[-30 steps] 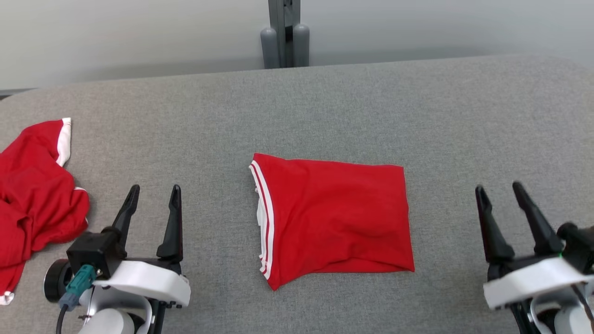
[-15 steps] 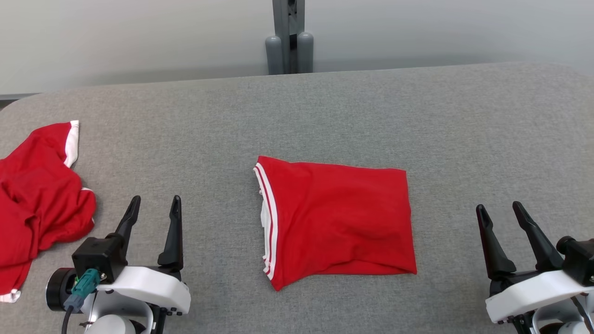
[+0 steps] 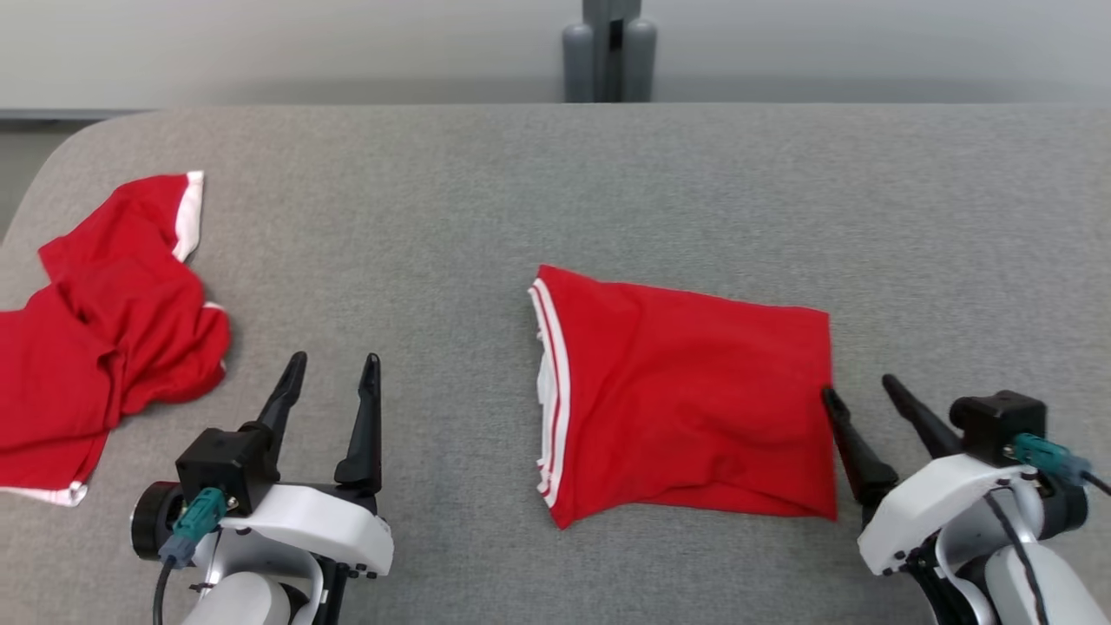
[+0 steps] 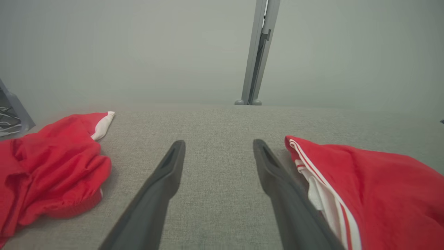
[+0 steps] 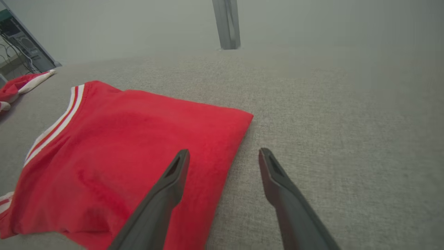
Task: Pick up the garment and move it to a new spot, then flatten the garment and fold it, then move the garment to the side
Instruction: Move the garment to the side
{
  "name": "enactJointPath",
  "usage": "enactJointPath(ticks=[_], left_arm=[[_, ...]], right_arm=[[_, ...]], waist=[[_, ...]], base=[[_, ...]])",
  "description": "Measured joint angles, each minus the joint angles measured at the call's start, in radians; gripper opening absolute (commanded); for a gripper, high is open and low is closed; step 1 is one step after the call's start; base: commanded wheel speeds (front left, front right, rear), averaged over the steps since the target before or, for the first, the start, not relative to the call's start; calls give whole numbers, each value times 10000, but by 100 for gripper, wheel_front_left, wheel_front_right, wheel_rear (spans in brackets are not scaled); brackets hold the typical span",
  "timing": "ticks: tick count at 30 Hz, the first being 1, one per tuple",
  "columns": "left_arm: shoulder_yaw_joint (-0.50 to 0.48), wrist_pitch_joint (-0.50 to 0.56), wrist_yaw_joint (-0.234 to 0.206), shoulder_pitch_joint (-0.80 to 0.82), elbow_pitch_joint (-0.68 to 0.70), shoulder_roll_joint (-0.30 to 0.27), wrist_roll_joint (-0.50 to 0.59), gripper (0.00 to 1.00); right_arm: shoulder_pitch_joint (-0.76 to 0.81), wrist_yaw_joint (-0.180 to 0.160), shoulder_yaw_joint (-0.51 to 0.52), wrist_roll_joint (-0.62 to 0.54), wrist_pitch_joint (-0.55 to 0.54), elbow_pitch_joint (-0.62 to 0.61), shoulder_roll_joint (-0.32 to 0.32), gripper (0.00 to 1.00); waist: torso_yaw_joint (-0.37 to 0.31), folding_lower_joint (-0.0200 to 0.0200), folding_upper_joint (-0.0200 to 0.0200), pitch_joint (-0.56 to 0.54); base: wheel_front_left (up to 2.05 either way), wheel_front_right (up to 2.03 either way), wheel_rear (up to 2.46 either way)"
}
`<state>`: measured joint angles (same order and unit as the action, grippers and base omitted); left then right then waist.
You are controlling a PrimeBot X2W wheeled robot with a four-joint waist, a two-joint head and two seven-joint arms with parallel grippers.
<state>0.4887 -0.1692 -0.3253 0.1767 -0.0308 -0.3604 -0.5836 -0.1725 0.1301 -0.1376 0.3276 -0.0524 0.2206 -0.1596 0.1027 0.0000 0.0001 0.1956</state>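
Right tool (image 3: 857,386) sat wide, straddling the 3 o'clock edge of the folded garment (image 3: 686,399), likely staged to pinch and shift it aside; left tool (image 3: 336,357) wide, idle at its 9 o'clock.

You have bare grey table (image 3: 417,226) between the crumpled red shirt (image 3: 113,330) at far left and the folded red garment (image 3: 686,399) in the middle, and more beyond both, up to the grey post (image 3: 609,52) at the far edge.

Folded red garment (image 3: 686,399), mid-table
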Motion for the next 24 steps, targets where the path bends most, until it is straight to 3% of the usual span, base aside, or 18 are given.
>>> enactJointPath(ticks=[8, 9, 10, 11, 24], left_arm=[[-88, -207, 119, 180, -370, 125, -134, 100], [-117, -221, 119, 181, -399, 98, -153, 100], [-151, -247, 117, 181, -408, 73, -159, 100], [-182, -251, 115, 188, -414, 46, -159, 100], [-186, -272, 58, 469, -82, -69, -48, 100]], right_arm=[[-476, 0, -857, 447, -224, 1639, -84, 100], [-500, 0, -920, 531, -226, 1741, -88, 42], [-557, 2, -991, 596, -307, 1812, -115, 27], [-625, 2, -1030, 625, -305, 1843, -151, 0], [-784, 10, -926, 372, 40, 1114, -809, 0]], waist=[[370, 0, 0, 337], [349, 0, 0, 341], [317, 0, 0, 343], [278, 0, 0, 351], [-735, 0, 0, 567]], base=[[0, 0, 0], [0, 0, 0], [0, 0, 0], [0, 0, 0], [0, 0, 0]])
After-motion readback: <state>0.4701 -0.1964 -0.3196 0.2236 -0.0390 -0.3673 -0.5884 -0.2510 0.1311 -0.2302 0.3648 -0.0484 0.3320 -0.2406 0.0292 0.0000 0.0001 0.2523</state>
